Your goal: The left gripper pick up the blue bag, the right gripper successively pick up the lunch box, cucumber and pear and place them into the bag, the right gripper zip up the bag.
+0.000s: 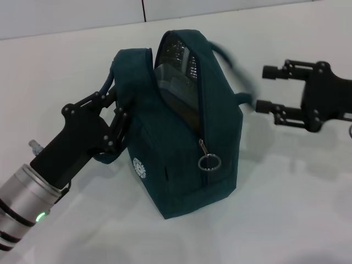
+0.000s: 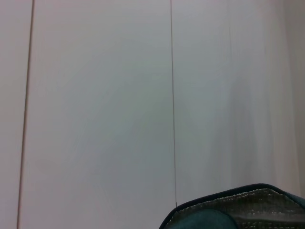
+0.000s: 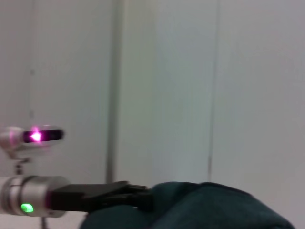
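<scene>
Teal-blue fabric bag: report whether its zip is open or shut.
Partly open: the teal-blue fabric bag gapes at the top, silver foil lining showing; ring pull sits low.

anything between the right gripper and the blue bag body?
Only the blue bag's own loop handle, arcing out toward the open right gripper. Otherwise bare white table. Head view shows it.

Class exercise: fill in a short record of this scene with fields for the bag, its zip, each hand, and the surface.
bag: blue bag, upright on the table, a little lifted on the left hand's side
zip: partly open, foil lining showing; ring pull hangs low
left hand: shut on the bag's side fabric
right hand: open, beside the bag, not touching
surface: white table
</scene>
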